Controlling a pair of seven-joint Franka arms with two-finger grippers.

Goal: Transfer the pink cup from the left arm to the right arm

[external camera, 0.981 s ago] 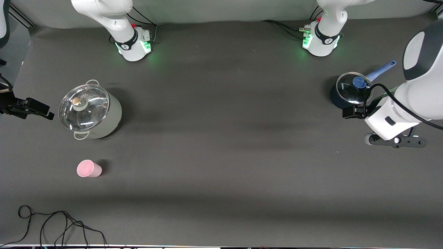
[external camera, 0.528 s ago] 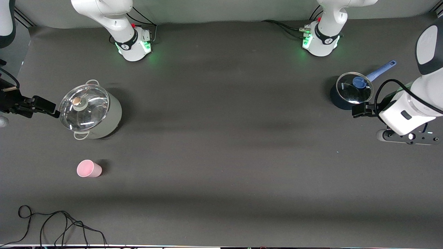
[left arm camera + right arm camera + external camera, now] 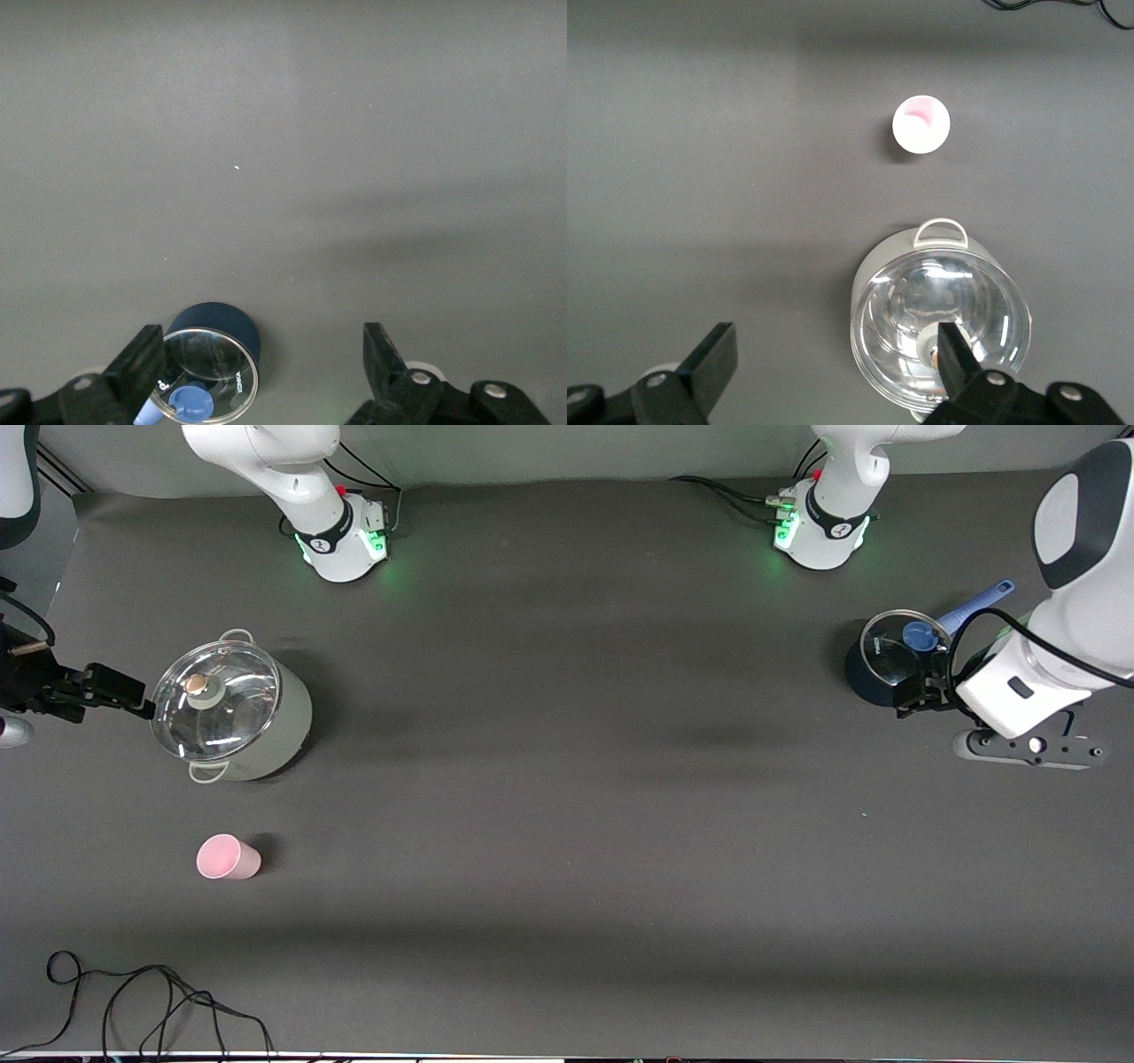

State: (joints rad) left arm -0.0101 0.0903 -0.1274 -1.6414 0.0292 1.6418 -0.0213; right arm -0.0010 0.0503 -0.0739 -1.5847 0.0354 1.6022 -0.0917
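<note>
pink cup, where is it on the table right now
The pink cup stands upright on the table toward the right arm's end, nearer to the front camera than the lidded grey pot, apart from it and untouched by either gripper.

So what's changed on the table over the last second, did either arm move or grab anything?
The left gripper has swung toward the small dark saucepan, now beside its glass lid; fingers open, holding nothing. The right gripper has moved in toward the big lidded pot, also open and empty. The pink cup stands untouched where it was, nearer the front camera than the big pot. Both pots are unmoved.
</note>
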